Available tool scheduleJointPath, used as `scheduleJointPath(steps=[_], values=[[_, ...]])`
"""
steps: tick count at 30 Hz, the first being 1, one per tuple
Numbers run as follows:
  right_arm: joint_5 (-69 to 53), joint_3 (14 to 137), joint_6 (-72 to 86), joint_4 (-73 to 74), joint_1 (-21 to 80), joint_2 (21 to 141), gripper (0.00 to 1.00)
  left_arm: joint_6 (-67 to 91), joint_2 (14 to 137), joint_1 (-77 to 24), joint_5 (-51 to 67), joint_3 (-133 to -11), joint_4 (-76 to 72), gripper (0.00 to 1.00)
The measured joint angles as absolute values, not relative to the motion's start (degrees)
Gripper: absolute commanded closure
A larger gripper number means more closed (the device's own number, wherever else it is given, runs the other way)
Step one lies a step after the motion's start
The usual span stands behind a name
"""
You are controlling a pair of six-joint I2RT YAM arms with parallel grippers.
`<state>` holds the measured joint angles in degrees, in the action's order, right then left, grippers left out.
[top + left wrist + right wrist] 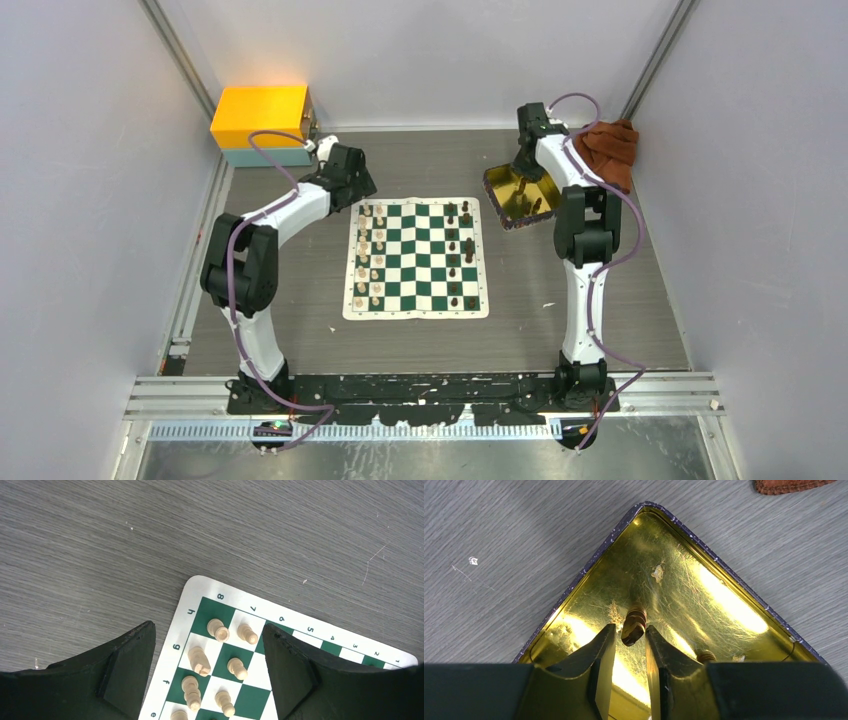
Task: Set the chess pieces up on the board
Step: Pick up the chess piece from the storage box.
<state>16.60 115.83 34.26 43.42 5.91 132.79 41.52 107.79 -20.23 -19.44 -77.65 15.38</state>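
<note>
The green-and-white board (416, 312) lies in the middle of the table, with cream chess pieces (368, 255) standing in its two left columns and dark ones (460, 250) on its right side. My left gripper (350, 180) hovers open above the board's far left corner (200, 587), over several cream pieces (218, 630), holding nothing. My right gripper (630, 629) is down inside the gold tray (684, 580). Its narrowly open jaws straddle the top of a dark piece (634, 625), with a small gap showing on the left side. A second dark piece (705, 655) stands just right of the fingers.
A yellow box (262, 120) sits at the back left corner. A brown cloth (610, 145) lies at the back right, just beyond the gold tray (497, 195). Grey walls close in both sides.
</note>
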Motion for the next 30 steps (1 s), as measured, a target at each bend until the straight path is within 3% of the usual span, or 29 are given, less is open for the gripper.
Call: scheduleJointPath(steps=[10, 19, 30], values=[[16.01, 115.85, 34.46, 43.46, 5.54, 133.03, 0.78, 41.52, 108.55, -20.23, -19.44, -77.65, 15.4, 0.21], [15.94, 115.94, 34.37, 43.46, 5.45, 133.03, 0.99, 41.54, 108.55, -20.23, -19.44, -77.67, 15.51, 0.21], [16.4, 115.92, 32.62, 43.33, 5.39, 133.01, 0.99, 41.52, 108.55, -20.23, -19.44, -77.71, 15.75, 0.22]])
